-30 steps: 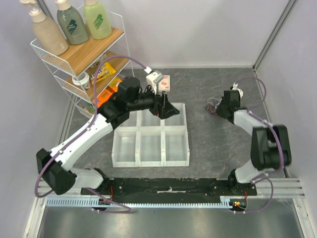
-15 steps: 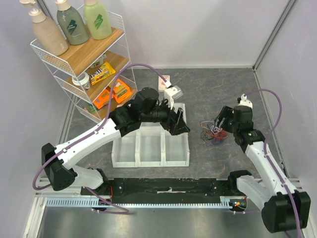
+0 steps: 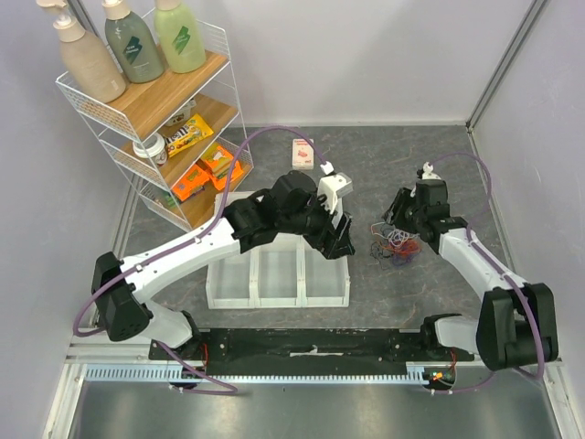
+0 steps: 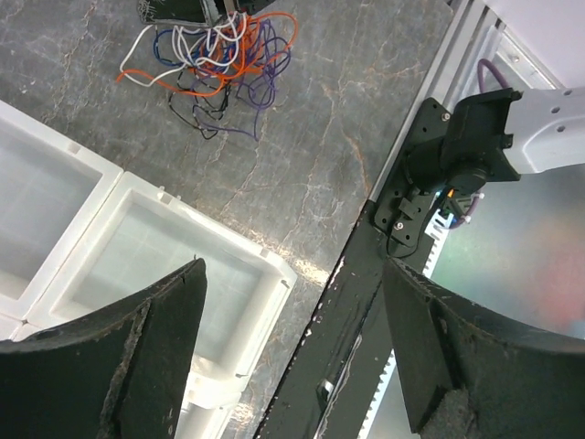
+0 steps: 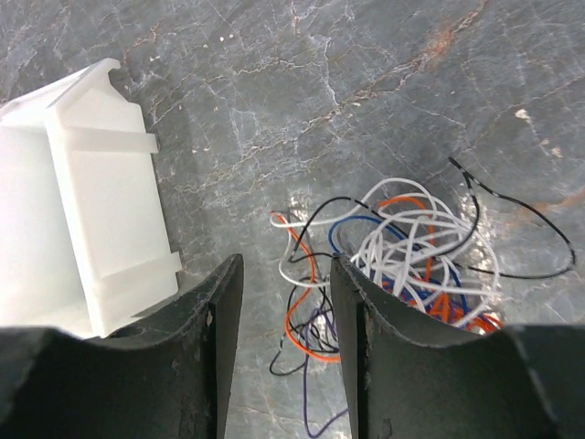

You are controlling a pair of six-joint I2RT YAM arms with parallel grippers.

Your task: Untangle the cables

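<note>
The cables (image 3: 395, 245) lie in one tangled bunch of white, orange, blue, purple and black strands on the grey table, right of the white tray (image 3: 233, 274). My right gripper (image 3: 403, 219) hovers just behind the bunch and is open. In the right wrist view, orange and black loops of the cables (image 5: 402, 261) lie on the table below the gap of the right gripper (image 5: 283, 352), ungripped. My left gripper (image 3: 340, 240) hangs open and empty over the tray's right edge. In the left wrist view the cables (image 4: 215, 55) sit far beyond the left gripper (image 4: 292, 352).
The tray (image 4: 137, 247) has several empty compartments, and its corner (image 5: 91, 201) is close to the bunch. A wire shelf (image 3: 155, 119) with bottles and snacks stands back left. A small pink-white box (image 3: 303, 153) lies behind the tray. A black rail (image 3: 311, 343) runs along the front.
The right gripper brought the bunch from the back right toward the front, opened and let it go, then pulled back slightly. The left arm swung right across the tray toward the bunch.
</note>
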